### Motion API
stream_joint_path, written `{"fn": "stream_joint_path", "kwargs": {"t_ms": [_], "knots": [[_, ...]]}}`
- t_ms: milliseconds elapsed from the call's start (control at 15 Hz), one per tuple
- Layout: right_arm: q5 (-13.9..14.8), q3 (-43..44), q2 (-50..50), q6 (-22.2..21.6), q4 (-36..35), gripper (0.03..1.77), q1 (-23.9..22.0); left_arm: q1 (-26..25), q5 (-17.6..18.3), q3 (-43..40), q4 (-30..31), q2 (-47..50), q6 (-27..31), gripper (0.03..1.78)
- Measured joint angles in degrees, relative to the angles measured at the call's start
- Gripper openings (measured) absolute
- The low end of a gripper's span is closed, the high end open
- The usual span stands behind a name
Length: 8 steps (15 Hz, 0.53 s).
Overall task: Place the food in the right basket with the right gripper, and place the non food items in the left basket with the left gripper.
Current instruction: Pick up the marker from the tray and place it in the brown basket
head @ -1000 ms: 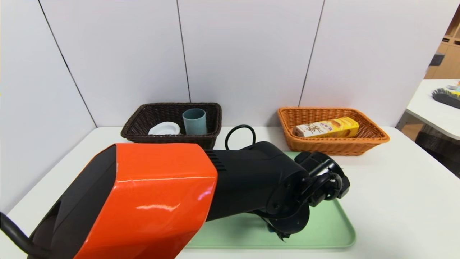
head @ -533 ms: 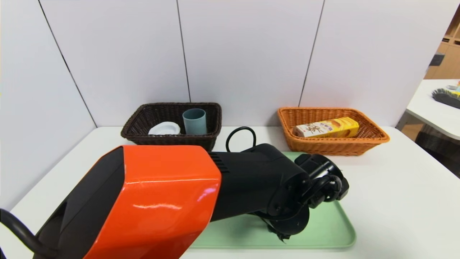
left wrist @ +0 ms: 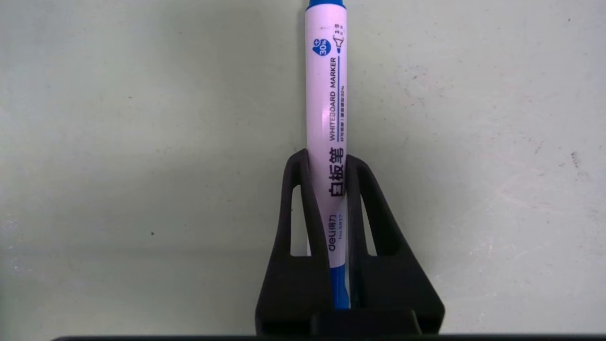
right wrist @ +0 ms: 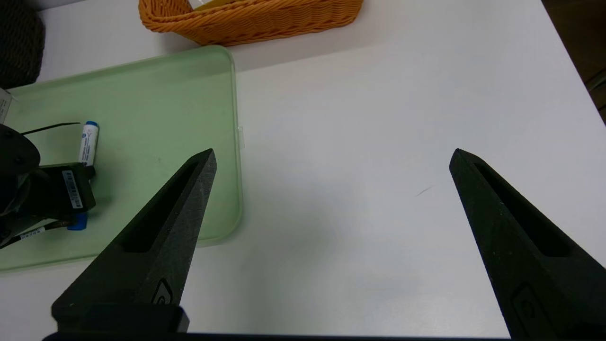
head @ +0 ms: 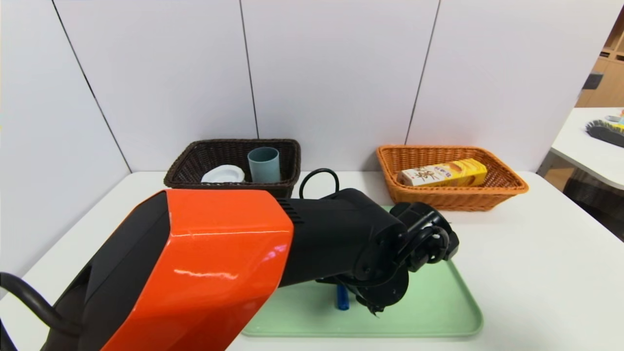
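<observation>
My left gripper is shut on the white marker with the blue cap, clamping its lower barrel over the green tray. In the head view my left arm covers the grip, and only the marker's blue end shows beneath the wrist. The dusty-blue cup and the white roll piece sit in the dark brown left basket. The yellow-and-white food carton lies in the orange right basket. My right gripper hangs open over bare table, right of the tray.
The green tray lies at the table's front centre, with both baskets against the white wall panels behind it. A black cable loop rises from my left arm. Another table with a brush stands at the far right.
My left gripper has closed on the marker. The left arm has shifted a little to the left, and the marker's blue end now shows under the wrist. The right gripper has stayed open.
</observation>
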State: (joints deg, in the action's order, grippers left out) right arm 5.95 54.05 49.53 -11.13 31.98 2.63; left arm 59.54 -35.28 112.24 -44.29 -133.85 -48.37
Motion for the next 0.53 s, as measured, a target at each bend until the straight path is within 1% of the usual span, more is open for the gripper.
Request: {"fn": "stream_joint_path", "kwargs": {"t_ms": [333, 533], "knots": [[-0.22, 0.2, 0.18, 0.16, 0.0, 1.7, 0.01, -0.28, -0.07, -0.06, -0.02, 0.12, 0.28, 0.15], [-0.39, -0.41, 0.3, 0.06, 0.02, 1.7, 0.0, -0.28, -0.18, -0.04, -0.11, 2.1, 1.19, 0.15]]}}
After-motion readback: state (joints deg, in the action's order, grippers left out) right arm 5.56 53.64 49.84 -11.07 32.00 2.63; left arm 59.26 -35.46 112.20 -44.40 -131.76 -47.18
